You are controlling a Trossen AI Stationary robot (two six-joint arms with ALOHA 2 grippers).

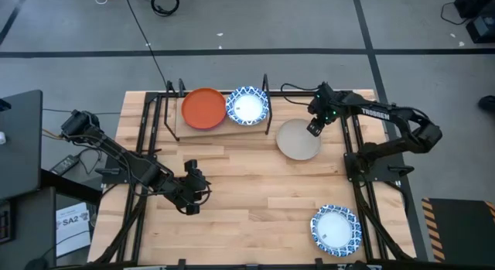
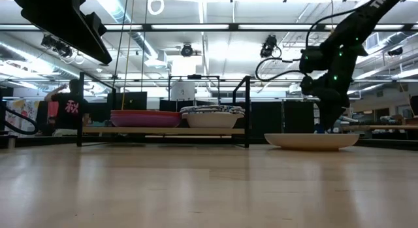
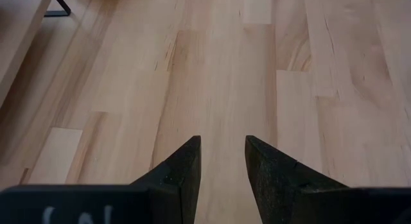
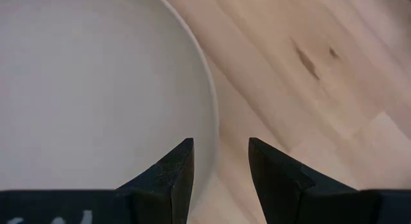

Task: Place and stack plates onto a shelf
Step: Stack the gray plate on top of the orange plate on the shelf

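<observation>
A beige plate [image 1: 298, 141] lies flat on the table, right of the shelf [image 1: 224, 127]. My right gripper [image 1: 314, 131] hangs open, pointing steeply down over the plate's far right rim [image 4: 210, 115]. One finger stands over the plate's inside and the other over bare wood; no touch shows. On the shelf sit an orange-topped stack [image 2: 145, 117] and a blue-and-white stack [image 2: 212, 116]. Another blue-and-white plate [image 1: 336, 229] rests near the table's front right corner. My left gripper [image 3: 223, 144] waits open over bare table at the near left.
The shelf's black posts [image 1: 267, 107] stand just left of the beige plate. The right arm's frame rails [image 1: 357, 158] run along the table's right side. Bare wood [image 1: 263, 193] stretches across the table's middle. A person shows beyond the table in the low view [image 2: 67, 110].
</observation>
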